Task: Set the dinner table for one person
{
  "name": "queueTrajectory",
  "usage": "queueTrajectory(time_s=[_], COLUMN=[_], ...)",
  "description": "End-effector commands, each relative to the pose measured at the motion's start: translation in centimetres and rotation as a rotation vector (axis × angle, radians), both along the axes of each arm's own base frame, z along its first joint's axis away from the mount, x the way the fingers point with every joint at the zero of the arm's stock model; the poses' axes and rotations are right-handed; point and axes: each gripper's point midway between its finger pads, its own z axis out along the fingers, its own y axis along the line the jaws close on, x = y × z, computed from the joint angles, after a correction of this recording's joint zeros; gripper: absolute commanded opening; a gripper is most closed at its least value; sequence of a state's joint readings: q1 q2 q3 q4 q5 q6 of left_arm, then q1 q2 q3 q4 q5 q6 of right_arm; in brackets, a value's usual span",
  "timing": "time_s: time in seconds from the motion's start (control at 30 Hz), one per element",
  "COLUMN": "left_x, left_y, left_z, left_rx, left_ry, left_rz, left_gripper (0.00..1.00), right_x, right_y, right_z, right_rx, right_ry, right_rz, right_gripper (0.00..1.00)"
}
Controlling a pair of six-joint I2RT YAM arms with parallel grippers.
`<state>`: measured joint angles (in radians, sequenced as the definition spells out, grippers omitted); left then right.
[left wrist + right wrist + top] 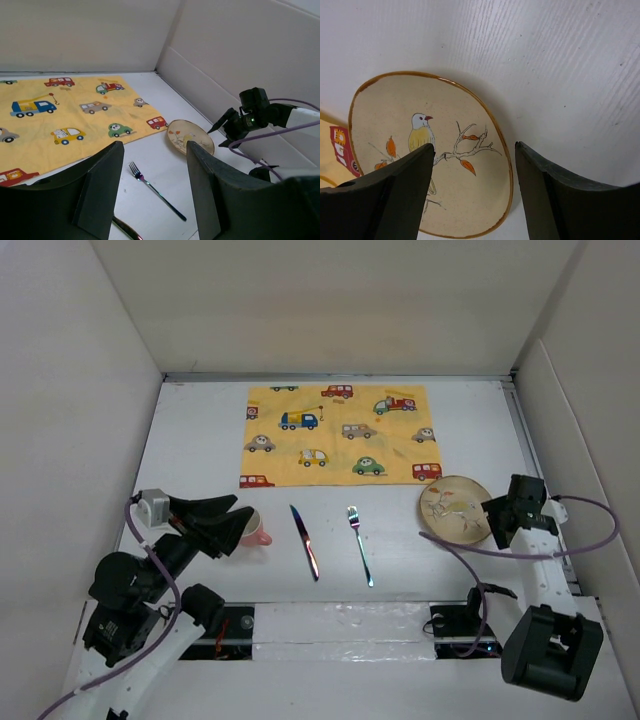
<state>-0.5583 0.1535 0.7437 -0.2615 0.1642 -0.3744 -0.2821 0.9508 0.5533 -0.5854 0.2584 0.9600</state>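
On the white dinner table (pixel 200 440) lie a knife (pixel 304 540) and a fork (pixel 360 545), side by side below a yellow vehicle-print mat (pixel 340 435). A beige bird-painted plate (pixel 455 508) rests at the right, and a pink cup (pixel 256 531) at the left. My left gripper (pixel 232 523) is open high above the table with nothing in it. The left wrist view shows the fork (pixel 155 190) through its open fingers (pixel 100 185). My right gripper (pixel 472 147) is open over the plate's (pixel 430 155) right rim, one finger above the plate and one past its edge.
Pale wall panels (pixel 90 390) close in the table on the left, back and right. A taped strip (pixel 340 625) runs along the near edge between the arm bases. The right arm's purple cable (pixel 590 530) loops beside the right wall.
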Motion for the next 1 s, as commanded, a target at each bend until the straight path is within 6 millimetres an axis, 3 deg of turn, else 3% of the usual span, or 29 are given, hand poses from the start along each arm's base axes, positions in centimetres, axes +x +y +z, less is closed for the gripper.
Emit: queueTrajectory(time_s=[0.0, 0.17, 0.27, 0.47, 0.67, 0.8, 0.93, 0.97], left_x=[-0.1, -0.6, -0.4, -0.4, -0.1, 0.1, 0.5, 0.6], left_y=[0.6, 0.9, 1.0, 1.0, 1.1, 1.1, 0.9, 0.8], left_z=[0.4, 0.8, 0.6, 0.6, 0.4, 0.3, 0.1, 0.0], left_rx=[-0.012, -0.024, -0.020, -0.021, -0.023, -0.025, -0.018, -0.014], left_ry=[-0.026, -0.041, -0.036, -0.032, -0.020, -0.015, 0.001, 0.006], left_rz=[0.024, 0.022, 0.030, 0.034, 0.048, 0.053, 0.057, 0.056], left_gripper=[0.50, 0.50, 0.50, 0.49, 0.49, 0.49, 0.48, 0.48], right_x=[-0.9, -0.7, -0.6, 0.9, -0.1, 1.1, 2.6, 3.4], right_y=[0.1, 1.1, 1.3, 1.4, 0.7, -0.1, -2.2, -2.2], right_z=[-0.4, -2.9, -4.4, -4.3, -4.9, -0.8, 7.2, 10.9], right_rx=[0.029, 0.101, 0.131, 0.157, 0.151, 0.109, -0.012, -0.033], right_ry=[-0.010, 0.023, 0.075, -0.007, -0.012, -0.103, -0.258, -0.353], right_rz=[-0.064, -0.072, -0.071, -0.099, -0.217, -0.235, -0.243, -0.224], right_gripper=[0.71, 0.63, 0.51, 0.41, 0.00, 0.00, 0.00, 0.00])
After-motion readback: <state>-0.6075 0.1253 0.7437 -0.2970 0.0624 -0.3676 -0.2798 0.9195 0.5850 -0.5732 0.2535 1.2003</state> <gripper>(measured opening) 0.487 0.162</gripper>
